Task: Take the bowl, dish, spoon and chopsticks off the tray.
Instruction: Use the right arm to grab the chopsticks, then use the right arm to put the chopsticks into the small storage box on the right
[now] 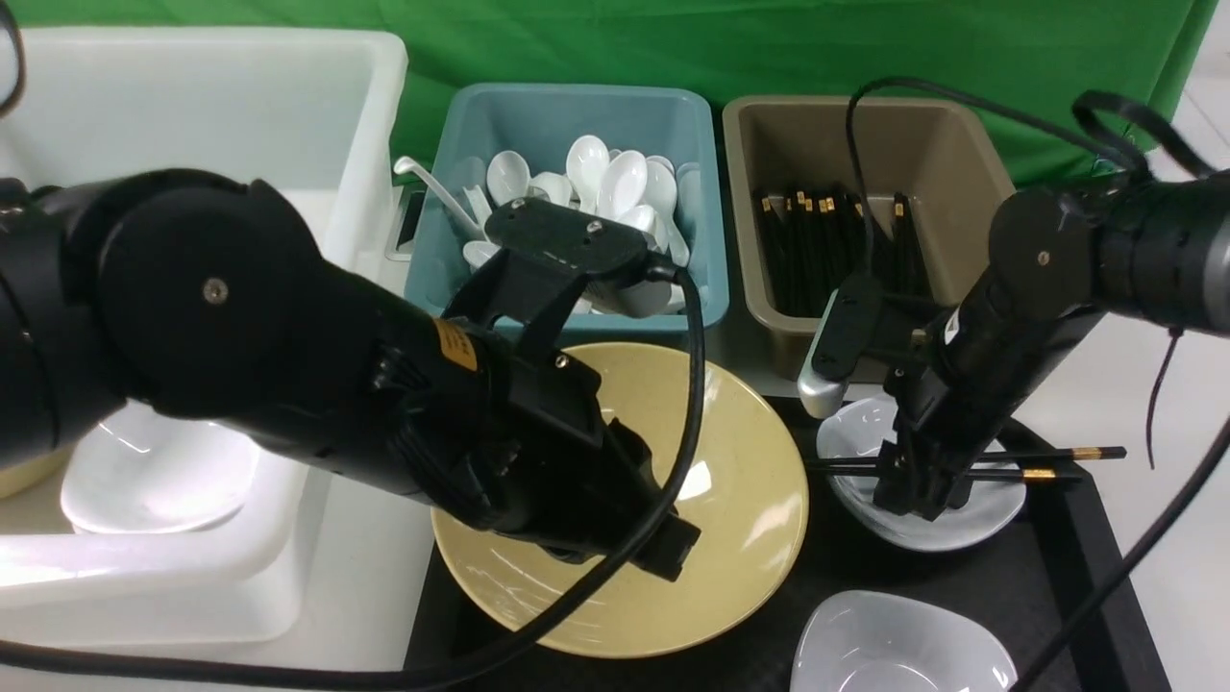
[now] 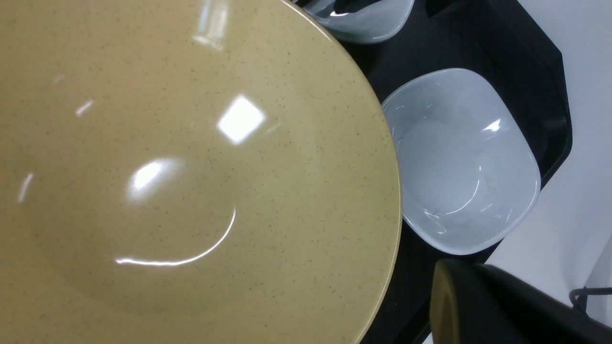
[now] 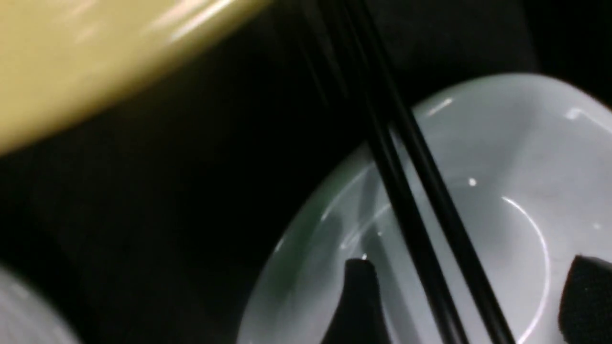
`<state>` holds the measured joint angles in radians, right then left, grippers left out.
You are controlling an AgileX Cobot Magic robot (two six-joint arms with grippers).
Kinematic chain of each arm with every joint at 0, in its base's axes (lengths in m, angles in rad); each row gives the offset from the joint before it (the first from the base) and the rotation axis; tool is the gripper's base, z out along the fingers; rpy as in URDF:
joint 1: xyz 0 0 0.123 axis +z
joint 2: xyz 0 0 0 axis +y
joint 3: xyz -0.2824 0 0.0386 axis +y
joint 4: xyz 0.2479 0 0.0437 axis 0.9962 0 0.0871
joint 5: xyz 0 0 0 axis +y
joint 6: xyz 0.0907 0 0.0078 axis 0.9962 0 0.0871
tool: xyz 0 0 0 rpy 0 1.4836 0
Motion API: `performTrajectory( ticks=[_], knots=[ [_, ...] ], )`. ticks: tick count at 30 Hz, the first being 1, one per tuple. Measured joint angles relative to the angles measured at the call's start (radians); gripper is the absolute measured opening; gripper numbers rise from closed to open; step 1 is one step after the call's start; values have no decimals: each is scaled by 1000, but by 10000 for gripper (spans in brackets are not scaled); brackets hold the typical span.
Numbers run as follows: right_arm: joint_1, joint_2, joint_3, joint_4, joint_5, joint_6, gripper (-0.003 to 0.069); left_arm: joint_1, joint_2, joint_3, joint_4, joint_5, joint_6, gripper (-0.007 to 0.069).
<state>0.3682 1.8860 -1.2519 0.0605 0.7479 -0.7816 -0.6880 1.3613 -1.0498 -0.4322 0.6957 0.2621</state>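
The white bin (image 1: 240, 115) on the left had a white dish (image 1: 159, 476) in it. The teal bin (image 1: 452, 250) was full of white spoons (image 1: 615, 178). The brown bin (image 1: 961, 173) held black sticks (image 1: 826, 250).

On the tray (image 1: 1086, 567) sat the bowl (image 1: 759, 481), a far dish (image 1: 971, 524) and a near dish (image 1: 898, 649). The chopsticks (image 1: 1019, 473) lay across the far dish, and their gold ends stuck out past its rim.

The bowl covered the tray's left side. Only a thin dark strip of tray showed between the bowl and the far dish.

The right gripper (image 1: 922, 500) hung over the far dish. Its fingers (image 3: 358, 296) were wide apart, with the chopsticks (image 3: 406, 191) between them, not touching.

The left gripper (image 1: 668, 553) was closed tight over the bowl (image 2: 191, 167). It was not pinching the bowl.
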Motion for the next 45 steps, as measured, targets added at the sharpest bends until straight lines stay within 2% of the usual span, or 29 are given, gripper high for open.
performTrajectory(
  ticks=[2,3,5,7,15,22,26,29,32,36,39,45],
  knots=[
    [0,14,0,0,-3,0,433,0,0,0,0,0,0,-1],
    [0,18,0,0,1,-1,347,0,0,0,0,0,0,-1],
    [0,19,0,0,9,-1,231,0,0,0,0,0,0,-1],
    [0,17,0,2,24,-1,84,0,0,0,0,0,0,-1],
    [0,-34,1,2,65,1,78,0,0,0,0,0,0,-1],
    [0,-144,0,2,190,35,78,0,0,0,0,-15,-3,-1],
    [-1,-217,-22,2,205,38,78,0,0,0,0,-103,-4,-1],
    [-9,-238,-107,7,202,38,78,0,0,0,0,-228,-4,-1],
    [-30,-230,-199,35,133,39,78,0,4,0,3,-406,-4,-1],
    [-78,-170,-310,155,-99,31,78,0,18,0,8,-688,-4,-1],
    [-106,-91,-393,241,-223,27,78,0,29,0,19,-815,-4,-1],
    [-127,114,-525,379,-360,60,78,0,66,0,25,-829,-4,-1]
  ],
)
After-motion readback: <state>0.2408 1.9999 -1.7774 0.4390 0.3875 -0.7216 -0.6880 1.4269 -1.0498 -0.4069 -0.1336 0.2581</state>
